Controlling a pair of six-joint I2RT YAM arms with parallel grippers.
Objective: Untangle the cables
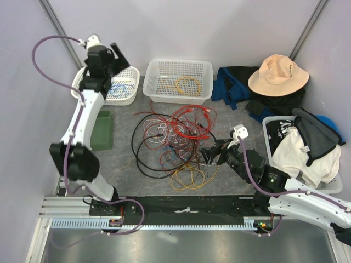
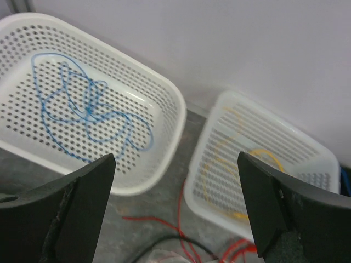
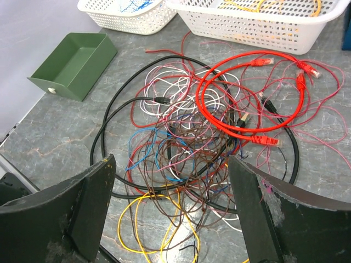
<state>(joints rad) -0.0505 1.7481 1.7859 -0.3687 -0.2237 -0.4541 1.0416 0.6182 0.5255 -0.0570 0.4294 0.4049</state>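
Observation:
The cables [image 1: 173, 139] lie tangled in the middle of the table: a thick black loop [image 3: 120, 104], a red patch cable [image 3: 241, 93], and thin brown, pink, white, blue and yellow wires [image 3: 159, 219]. My right gripper [image 3: 173, 211] hovers open well above the right side of the tangle [image 1: 211, 153], with nothing between its fingers. At the back left, my left gripper [image 2: 175, 203] is wide open and empty above the oval white basket [image 2: 164, 115], where a blue cable [image 2: 82, 109] lies loose. An orange-yellow cable [image 1: 187, 86] lies in the rectangular white basket [image 1: 153, 82].
A green open box [image 1: 101, 130] stands left of the tangle. Dark clothes and a tan hat [image 1: 277, 74] lie at the back right. A white bin of clothing [image 1: 301, 148] stands at the right edge. The arm rail [image 1: 181, 211] runs along the near edge.

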